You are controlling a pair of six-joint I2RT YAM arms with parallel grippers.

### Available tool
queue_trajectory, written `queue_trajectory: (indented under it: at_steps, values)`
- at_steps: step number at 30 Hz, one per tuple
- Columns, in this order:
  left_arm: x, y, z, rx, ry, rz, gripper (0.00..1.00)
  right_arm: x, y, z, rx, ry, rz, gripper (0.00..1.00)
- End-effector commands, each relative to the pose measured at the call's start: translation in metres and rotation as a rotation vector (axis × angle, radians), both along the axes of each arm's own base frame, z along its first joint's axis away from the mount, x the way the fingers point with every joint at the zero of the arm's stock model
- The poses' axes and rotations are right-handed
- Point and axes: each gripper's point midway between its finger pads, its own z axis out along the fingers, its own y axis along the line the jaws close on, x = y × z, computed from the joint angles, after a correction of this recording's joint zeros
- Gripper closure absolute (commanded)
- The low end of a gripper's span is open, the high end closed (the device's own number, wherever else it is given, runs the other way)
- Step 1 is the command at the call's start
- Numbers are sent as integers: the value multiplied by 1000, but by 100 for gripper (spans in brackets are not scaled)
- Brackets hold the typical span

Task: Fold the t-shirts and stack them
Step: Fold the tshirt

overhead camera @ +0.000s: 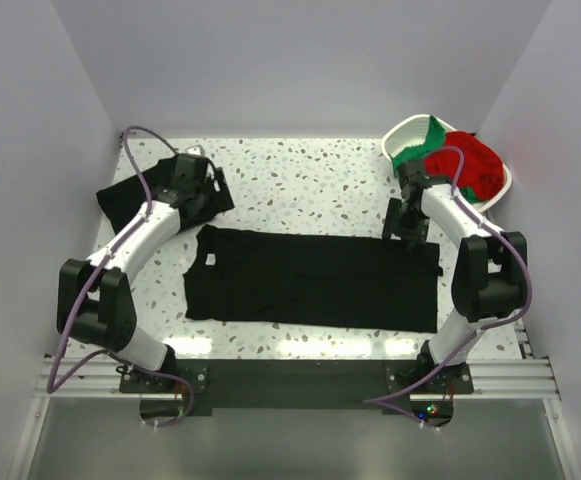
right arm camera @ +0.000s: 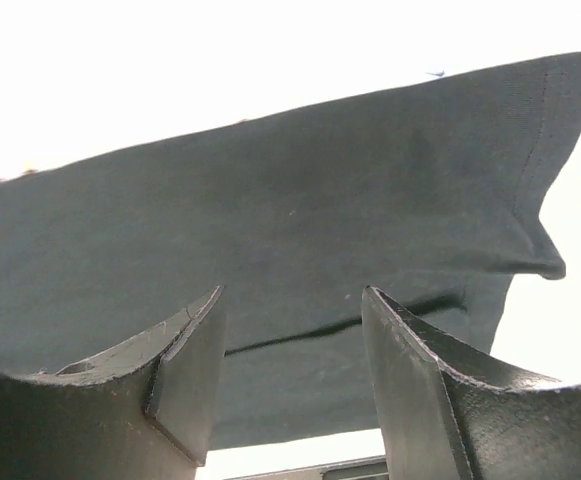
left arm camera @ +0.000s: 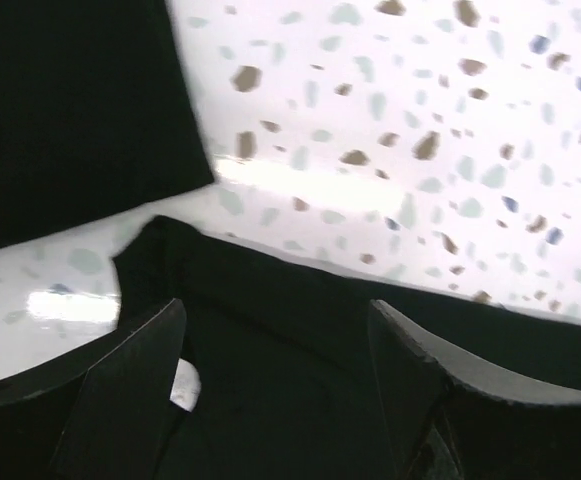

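Observation:
A black t-shirt point(overhead camera: 310, 278) lies folded into a long flat strip across the middle of the table, its collar end at the left. My left gripper point(overhead camera: 213, 205) hovers open high above the table near that collar end; its wrist view shows the black cloth point(left arm camera: 280, 350) and a small white neck label point(left arm camera: 184, 384) between its spread fingers, nothing gripped. My right gripper point(overhead camera: 407, 232) stands open over the strip's right end, where the hem and a fold line point(right arm camera: 370, 250) show between its fingers. A folded black t-shirt point(overhead camera: 120, 198) lies at the far left. Red point(overhead camera: 470, 160) and green point(overhead camera: 418, 143) t-shirts sit in the basket.
The white lattice basket point(overhead camera: 398, 132) stands at the back right corner. White walls close in the speckled table point(overhead camera: 310, 180) on the left, back and right. The arms' bases are bolted to a rail point(overhead camera: 290, 378) along the near edge.

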Motion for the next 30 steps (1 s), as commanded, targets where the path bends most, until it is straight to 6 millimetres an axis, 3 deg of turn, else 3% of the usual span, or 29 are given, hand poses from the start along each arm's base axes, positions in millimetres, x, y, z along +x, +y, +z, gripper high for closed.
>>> queue_trajectory:
  at_steps: [1,4,7,15,20,25,30]
  values:
    - [-20,-52,10,-70,-6,-92,21,9,18,25,72,-73,51,41]
    - [-44,-98,-9,-125,57,-190,21,10,33,16,116,-62,77,40]
    - [-63,-113,-33,-121,129,-216,21,14,39,4,132,-55,93,40]
    - [-81,-106,-74,-78,245,-218,18,10,44,-36,153,1,121,40]
    - [-90,-104,-96,-70,298,-227,17,-5,39,-60,132,68,118,41]
    - [-88,-105,-121,-44,339,-242,17,-22,29,-70,86,138,96,41]
    - [-74,-123,-131,-72,359,-291,17,-37,17,-67,21,199,66,41]
